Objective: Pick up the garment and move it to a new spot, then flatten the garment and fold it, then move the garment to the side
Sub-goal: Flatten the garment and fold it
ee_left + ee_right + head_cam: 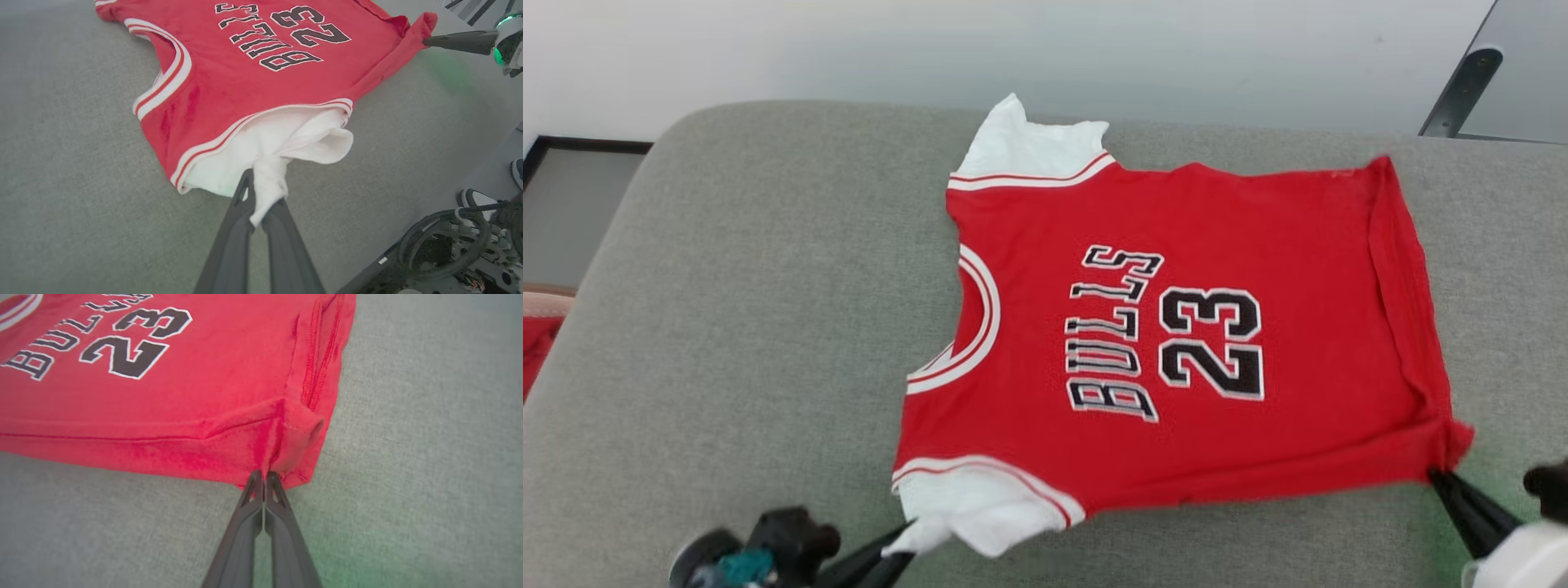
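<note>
My left end effector (261,196) is pressed onto a twisted tuft of the near white sleeve (286,139), with cloth bunched between its fingers. My right end effector (263,477) is closed tight on the near hem corner (294,437), and a crease runs away from the pinch. Both holds are on the garment (1176,343), which lies spread, lettering up, on the grey cloth-covered table (727,327). Its collar points toward my left and its hem toward my right, and its near edge runs between the two end effectors. I judge it light, limp and slightly stretchy: it will sag and bunch wherever unsupported, and drag on the table's rough weave rather than slide. Corners and seams are the sound holds, since doubled cloth there resists slipping; the sleeve tuft looks the weaker one and may pull free under tension
</note>
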